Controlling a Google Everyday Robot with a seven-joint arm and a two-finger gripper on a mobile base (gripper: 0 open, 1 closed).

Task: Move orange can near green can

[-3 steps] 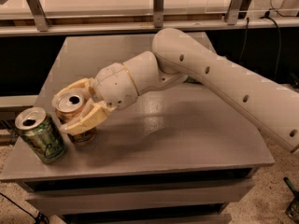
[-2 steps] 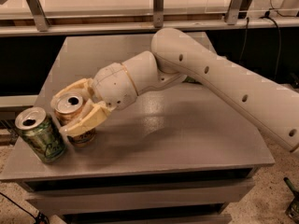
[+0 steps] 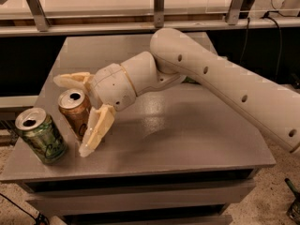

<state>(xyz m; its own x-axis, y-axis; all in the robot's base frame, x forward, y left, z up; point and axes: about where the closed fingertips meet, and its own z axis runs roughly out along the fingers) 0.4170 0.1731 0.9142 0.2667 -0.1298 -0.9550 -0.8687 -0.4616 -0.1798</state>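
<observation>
Loosely, gripper point(image 3: 73, 116) around orange can point(image 3: 72, 100)

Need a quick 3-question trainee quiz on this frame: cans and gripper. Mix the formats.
1. True or false: the orange can lies on its side.
2. The gripper is: A) above the green can; B) open, one finger on either side of the orange can; C) off the table.
3. Fill in: in the camera view, the green can stands to the ___ of the orange can.
Key: 1 false (upright); 2 B; 3 left.
</observation>
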